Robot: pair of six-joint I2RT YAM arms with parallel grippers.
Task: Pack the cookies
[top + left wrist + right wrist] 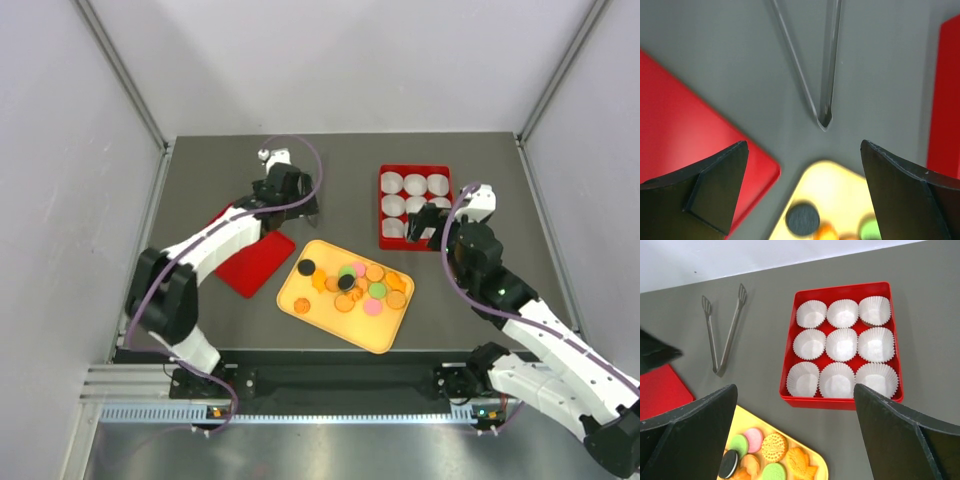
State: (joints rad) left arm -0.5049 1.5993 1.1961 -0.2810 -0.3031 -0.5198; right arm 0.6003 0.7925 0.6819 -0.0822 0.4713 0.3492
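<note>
dark grey table (200, 180), pale walls (60, 120)

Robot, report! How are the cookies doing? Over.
Left gripper, right gripper open, empty. Cookies on yellow tray, none packed. Tongs lie ahead of left gripper.

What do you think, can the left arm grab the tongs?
Probably yes: the left gripper is open and the tongs lie just ahead of it, with nothing covering them.
</note>
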